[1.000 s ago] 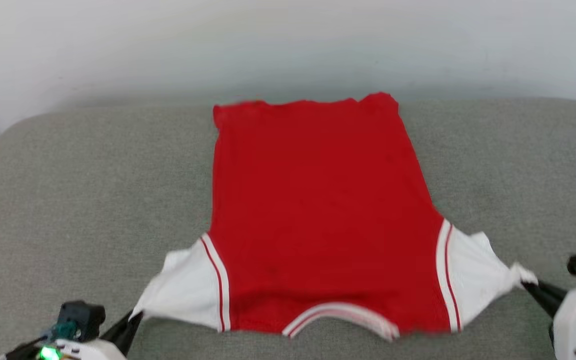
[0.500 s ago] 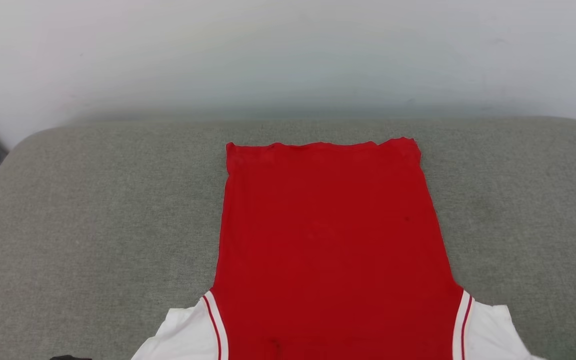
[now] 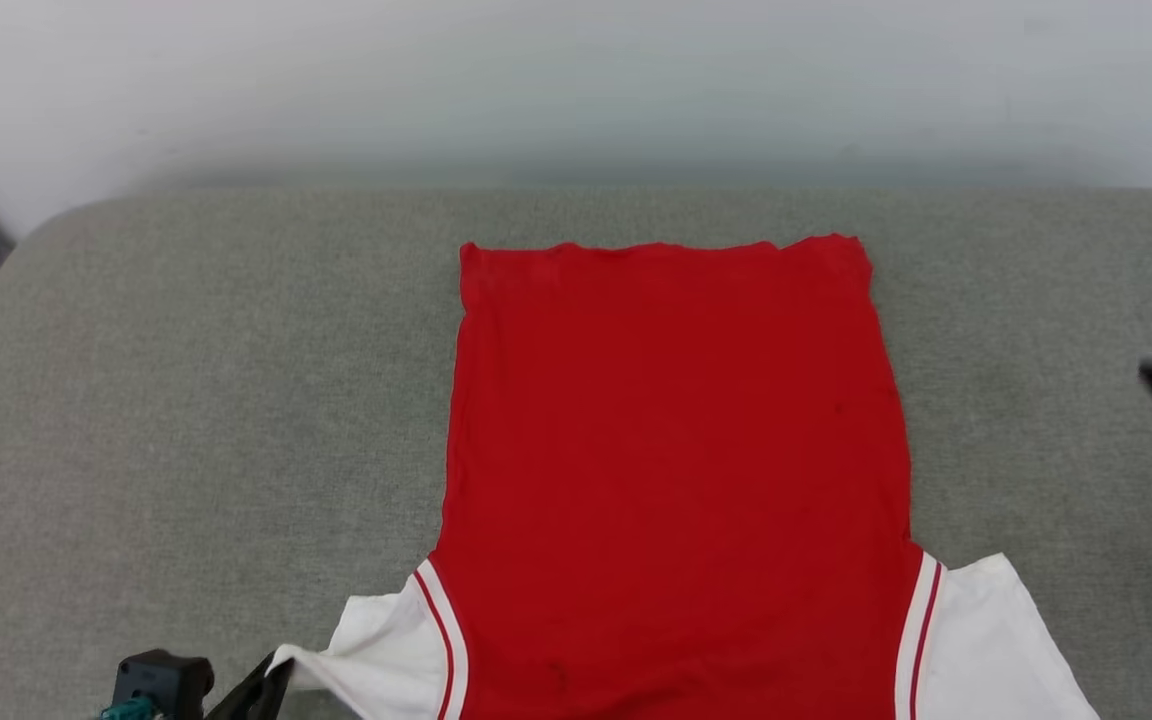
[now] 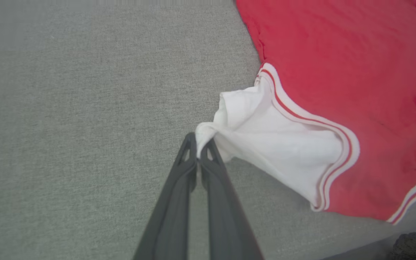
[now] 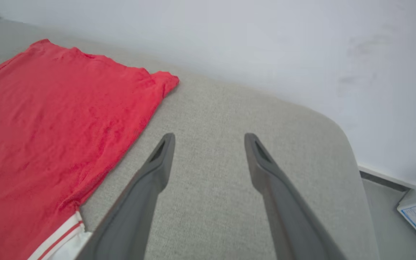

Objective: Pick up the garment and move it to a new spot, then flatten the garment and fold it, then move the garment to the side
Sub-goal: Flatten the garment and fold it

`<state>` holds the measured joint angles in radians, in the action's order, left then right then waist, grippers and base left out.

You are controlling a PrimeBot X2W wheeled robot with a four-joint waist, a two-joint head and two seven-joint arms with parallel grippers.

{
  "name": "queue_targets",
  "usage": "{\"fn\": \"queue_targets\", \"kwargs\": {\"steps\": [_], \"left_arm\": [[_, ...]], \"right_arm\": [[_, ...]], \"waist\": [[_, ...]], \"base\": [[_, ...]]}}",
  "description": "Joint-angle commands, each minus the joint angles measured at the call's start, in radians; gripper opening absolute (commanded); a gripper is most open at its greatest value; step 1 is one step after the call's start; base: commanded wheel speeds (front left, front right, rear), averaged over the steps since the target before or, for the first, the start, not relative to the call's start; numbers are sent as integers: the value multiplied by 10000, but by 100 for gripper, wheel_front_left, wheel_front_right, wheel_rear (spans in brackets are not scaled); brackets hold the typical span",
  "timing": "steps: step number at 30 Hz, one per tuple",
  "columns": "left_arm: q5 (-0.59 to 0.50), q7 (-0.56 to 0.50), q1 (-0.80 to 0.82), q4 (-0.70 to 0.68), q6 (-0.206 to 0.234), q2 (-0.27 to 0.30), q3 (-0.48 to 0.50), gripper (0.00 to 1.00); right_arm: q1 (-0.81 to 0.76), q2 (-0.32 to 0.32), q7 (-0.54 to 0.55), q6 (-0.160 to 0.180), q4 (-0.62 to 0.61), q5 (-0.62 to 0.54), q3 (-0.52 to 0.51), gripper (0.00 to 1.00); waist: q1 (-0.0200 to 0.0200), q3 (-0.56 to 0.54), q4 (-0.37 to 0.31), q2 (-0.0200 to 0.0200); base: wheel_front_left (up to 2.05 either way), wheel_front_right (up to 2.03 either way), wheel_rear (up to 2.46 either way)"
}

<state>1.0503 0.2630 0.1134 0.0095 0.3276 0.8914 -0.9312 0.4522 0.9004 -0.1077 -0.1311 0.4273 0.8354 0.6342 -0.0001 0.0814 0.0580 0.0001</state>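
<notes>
The garment (image 3: 676, 450) lies spread across the middle of the bench (image 3: 186, 400), plain red side up. Its hem points toward the far edge and both white sleeves sit down at the near edge. The left gripper (image 4: 198, 144) is pinched tight on the tip of the left sleeve (image 4: 265, 141), and the cloth bunches into a little twisted peak right at the fingertips. The right gripper (image 5: 209, 141) hangs with its fingers spread wide and nothing between them. It is over bare bench beside the garment's right edge, toward the far right corner. The right sleeve (image 3: 986, 640) lies loose by the near edge.

This looks like thin, light, floppy jersey cloth (no stiffness at all, it goes wherever it's pulled). A one-point grip would likely just stretch a corner and drag wrinkles in. The best holds, I'd say, are the sleeve ends or the hem corners, taken as two matched points. The hem's right corner looks slightly rumpled, though the head view is too soft to be sure.
</notes>
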Motion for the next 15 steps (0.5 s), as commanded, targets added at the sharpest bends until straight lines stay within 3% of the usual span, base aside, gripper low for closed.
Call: {"fn": "queue_targets", "kwargs": {"steps": [1, 5, 8, 15], "left_arm": [[-99, 23, 147, -69, 77, -74, 57, 0], [-514, 23, 398, -425, 180, -212, 276, 0], [-820, 24, 682, -675, 160, -373, 403, 0], [-1583, 24, 1597, -1045, 78, -846, 608, 0]], "right_arm": [[313, 26, 198, 7, -207, -176, -218, 100], [1578, -277, 1433, 7, -1048, -671, -1358, 100], [2463, -525, 3011, 7, -1211, -692, -1974, 100], [5039, -1094, 7235, 7, -864, -997, -2042, 100]], "waist": [[1, 223, 88, -1], [1, 856, 389, -1], [1, 1462, 763, -1], [1, 2978, 1557, -1]], "base": [[0, 0, 0], [0, 0, 0], [0, 0, 0], [0, 0, 0]]}}
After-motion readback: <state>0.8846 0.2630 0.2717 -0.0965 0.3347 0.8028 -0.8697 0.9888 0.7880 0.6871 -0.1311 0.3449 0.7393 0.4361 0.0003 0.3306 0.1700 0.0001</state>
